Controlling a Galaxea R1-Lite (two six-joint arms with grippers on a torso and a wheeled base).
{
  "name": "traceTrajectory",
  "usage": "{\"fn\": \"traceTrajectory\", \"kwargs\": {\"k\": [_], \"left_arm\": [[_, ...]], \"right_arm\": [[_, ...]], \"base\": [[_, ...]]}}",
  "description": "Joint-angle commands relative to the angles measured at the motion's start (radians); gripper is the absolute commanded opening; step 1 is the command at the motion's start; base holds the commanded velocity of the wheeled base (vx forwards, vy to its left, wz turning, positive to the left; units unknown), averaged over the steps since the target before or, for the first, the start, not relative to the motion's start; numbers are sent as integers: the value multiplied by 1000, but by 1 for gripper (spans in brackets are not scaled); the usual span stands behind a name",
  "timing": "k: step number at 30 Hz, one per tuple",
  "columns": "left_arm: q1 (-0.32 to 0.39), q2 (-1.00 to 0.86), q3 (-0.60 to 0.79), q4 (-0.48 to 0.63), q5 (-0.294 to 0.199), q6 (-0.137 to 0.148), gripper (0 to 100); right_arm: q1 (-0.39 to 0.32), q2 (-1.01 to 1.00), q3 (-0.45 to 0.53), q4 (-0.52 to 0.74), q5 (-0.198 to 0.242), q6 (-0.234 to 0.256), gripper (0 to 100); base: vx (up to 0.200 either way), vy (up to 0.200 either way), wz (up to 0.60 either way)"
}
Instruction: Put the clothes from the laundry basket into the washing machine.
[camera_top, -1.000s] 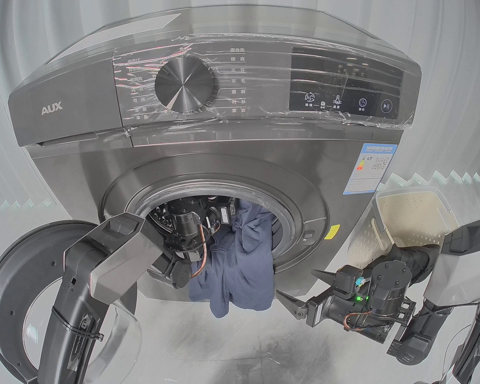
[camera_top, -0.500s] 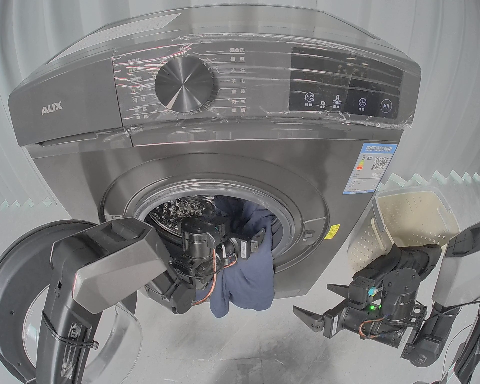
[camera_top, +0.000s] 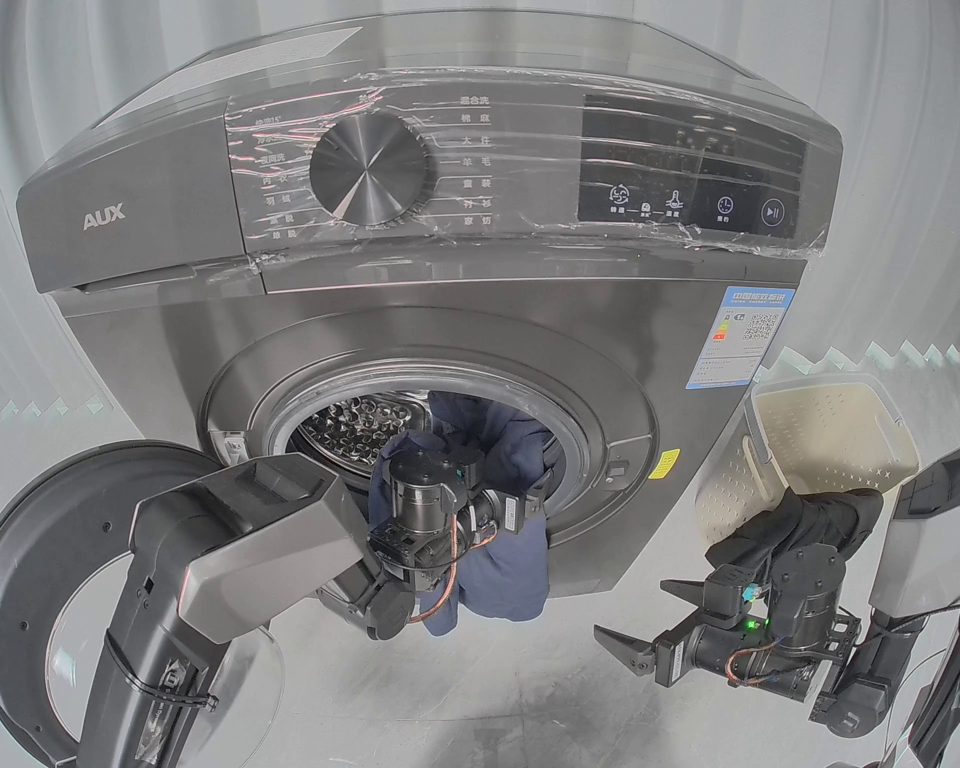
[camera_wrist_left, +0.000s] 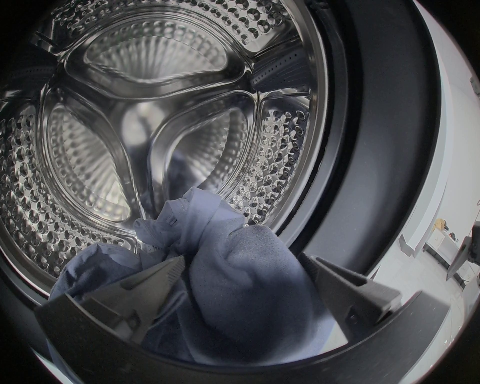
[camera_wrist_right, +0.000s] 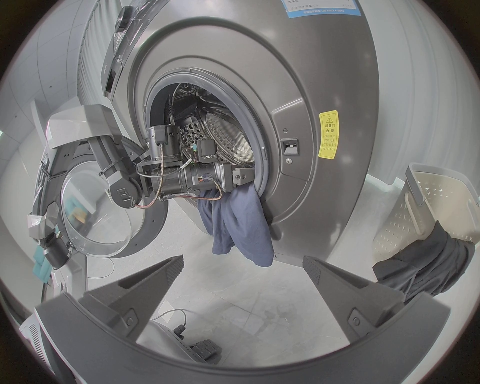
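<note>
L gripper (camera_wrist_left: 242, 259): jaws spread, blue garment (camera_wrist_left: 235, 305) between, mid-frame.
R gripper (camera_top: 632, 612): jaws apart, empty, lower right.
Basket (camera_top: 850, 420): dark cloth (camera_top: 800, 520) over rim.

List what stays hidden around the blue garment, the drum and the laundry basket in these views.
- Left wrist view: the blue garment covers the floor of the drum; the body of the left gripper hides the garment's hanging end.
- Head view: the left arm's wrist covers where the garment enters the drum.
- Head view: dark clothes and the right arm cover the lower part of the laundry basket; anything underneath cannot be told.
</note>
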Motion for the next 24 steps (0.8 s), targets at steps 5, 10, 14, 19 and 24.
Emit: {"fn": "traceTrajectory", "kwargs": {"k": [5,10,14,19,24], "left_arm": [[11,11,0,-13,3,1,0],[51,4,-3,-37,13,0,0],[94,-2,-17,-59,19,3,0],[135,-18,-82,-65,52,1,0],[154,-18,-167,-62,88,-3,0]], "right_arm": [[5,3,-1,0,0,0,100],[5,9,-7,0,0,-1,100],[7,9,-10,0,0,0,100],[15,9,-38,0,-3,0,100],[19,9,-96,0,-31,3,100]], "base": [[0,0,0],[0,0,0],[0,0,0],[0,0,0],[0,0,0]]}}
